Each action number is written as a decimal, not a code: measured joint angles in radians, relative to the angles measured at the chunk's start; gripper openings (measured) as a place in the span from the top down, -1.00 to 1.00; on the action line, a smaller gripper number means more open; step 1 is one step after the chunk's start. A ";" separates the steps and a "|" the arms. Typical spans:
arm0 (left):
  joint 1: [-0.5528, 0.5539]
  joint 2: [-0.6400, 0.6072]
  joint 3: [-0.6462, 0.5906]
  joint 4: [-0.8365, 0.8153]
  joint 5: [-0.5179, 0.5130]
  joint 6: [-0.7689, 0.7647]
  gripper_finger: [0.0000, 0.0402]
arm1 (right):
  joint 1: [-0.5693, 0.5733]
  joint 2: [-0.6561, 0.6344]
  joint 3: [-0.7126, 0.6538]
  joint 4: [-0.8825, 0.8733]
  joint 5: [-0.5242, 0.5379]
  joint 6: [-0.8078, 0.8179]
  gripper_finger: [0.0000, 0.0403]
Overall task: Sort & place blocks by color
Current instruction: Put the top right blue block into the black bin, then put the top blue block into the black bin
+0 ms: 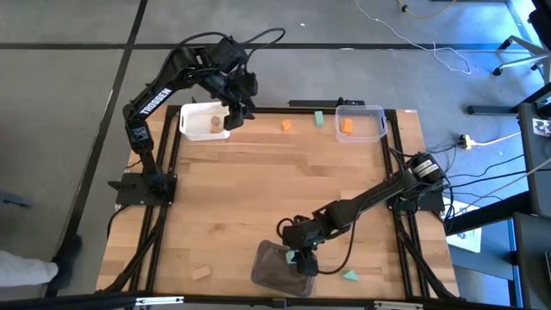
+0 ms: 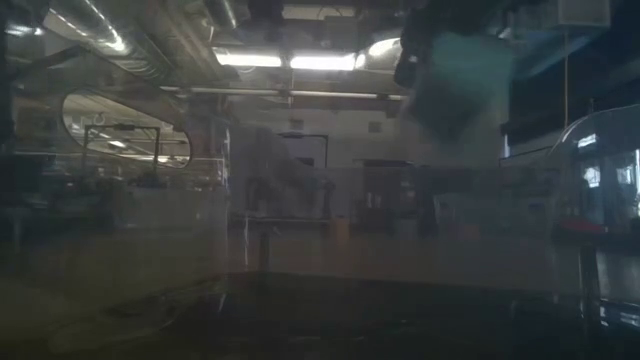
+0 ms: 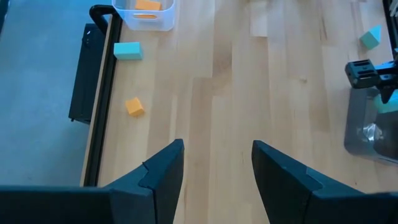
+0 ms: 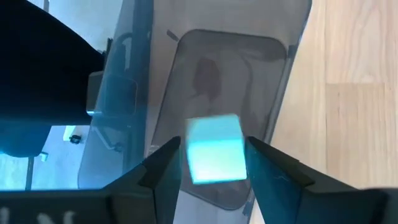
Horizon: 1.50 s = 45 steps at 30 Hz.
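My right gripper (image 1: pixel 297 258) (image 4: pixel 214 144) hangs over the dark grey tray (image 1: pixel 277 269) (image 4: pixel 236 68) at the table's near edge. A teal cube (image 4: pixel 214 163) shows blurred between its parted fingers, with a slim gap on each side, above the tray floor. My left gripper (image 1: pixel 234 116) (image 3: pixel 217 155) stands open and holds nothing, above the far left by the white tray (image 1: pixel 194 129), in which a pale block (image 1: pixel 214 124) lies. An orange block (image 1: pixel 347 126) lies in the clear tray (image 1: pixel 372 116).
Loose on the table are a teal block (image 1: pixel 318 118) and an orange block (image 1: pixel 287 126) at the far edge. A teal wedge (image 1: pixel 349 275) and a pale block (image 1: pixel 201 273) lie near the front. The wide middle of the wooden table is bare.
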<state>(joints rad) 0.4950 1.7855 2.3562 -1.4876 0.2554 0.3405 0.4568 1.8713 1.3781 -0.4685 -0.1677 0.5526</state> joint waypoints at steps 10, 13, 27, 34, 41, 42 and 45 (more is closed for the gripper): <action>0.000 0.000 0.000 -0.002 0.000 -0.005 0.11 | 0.000 0.000 0.000 0.002 0.000 0.029 0.14; 0.000 0.000 0.000 -0.009 0.000 -0.042 0.11 | -0.009 0.000 0.000 0.001 -0.002 0.071 0.14; 0.000 0.000 -0.001 -0.068 -0.116 -0.130 0.11 | -0.162 -0.078 0.000 -0.214 0.010 0.204 0.55; 0.003 0.000 -0.001 -0.084 -0.168 -0.149 0.11 | -0.288 -0.095 0.001 -0.389 0.033 0.236 0.64; 0.015 -0.002 -0.001 -0.084 -0.168 -0.148 0.11 | -0.428 -0.095 0.001 -0.414 0.012 0.029 0.54; 0.018 -0.002 -0.001 -0.084 -0.168 -0.148 0.11 | -0.448 -0.095 0.001 -0.415 0.012 0.015 0.50; 0.025 -0.002 -0.001 -0.084 -0.169 -0.148 0.11 | -0.497 -0.095 0.001 -0.417 0.009 -0.025 0.37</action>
<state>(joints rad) 0.5196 1.7832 2.3554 -1.5715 0.0868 0.1925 -0.0401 1.7760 1.3788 -0.8856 -0.1585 0.5279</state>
